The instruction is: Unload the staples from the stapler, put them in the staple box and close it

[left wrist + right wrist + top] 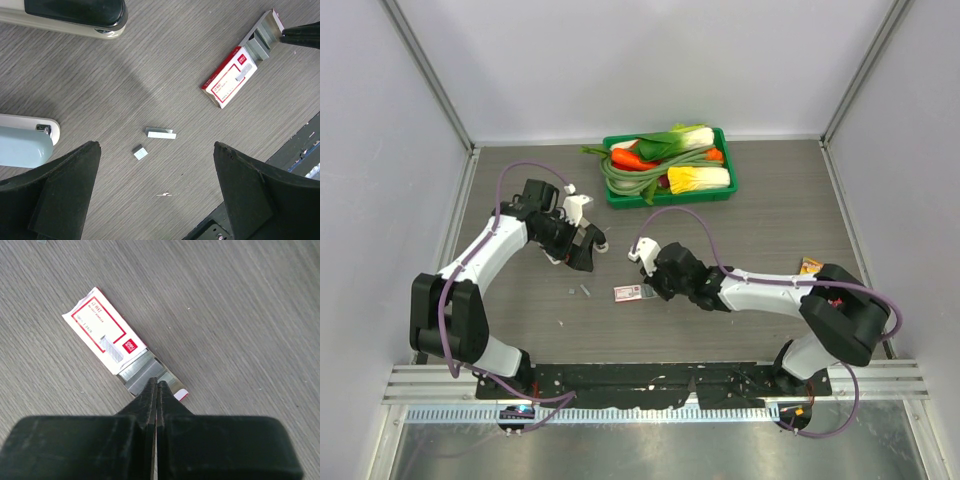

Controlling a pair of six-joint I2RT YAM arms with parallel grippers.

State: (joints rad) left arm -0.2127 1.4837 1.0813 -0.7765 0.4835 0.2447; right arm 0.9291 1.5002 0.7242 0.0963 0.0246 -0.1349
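Note:
The stapler (22, 146), pale blue and white, shows only as an end at the left edge of the left wrist view. A cream and black bar (75, 15) lies across the top left; I cannot tell if it belongs to the stapler. In the top view the left gripper hides the stapler. Two short grey staple strips (161, 133) (140, 152) lie loose on the table, also in the top view (584, 290). My left gripper (155, 147) (592, 250) is open and empty above them. My right gripper (156, 383) (646, 288) is shut, its tips over the open end of a white-and-red staple packet (100, 325) (628, 293).
A green tray (724, 190) of toy vegetables stands at the back centre. A small orange packet (810, 265) lies at the right by the right arm's elbow. A single bent staple (165, 194) lies near the black mounting plate (650, 378) at the near edge.

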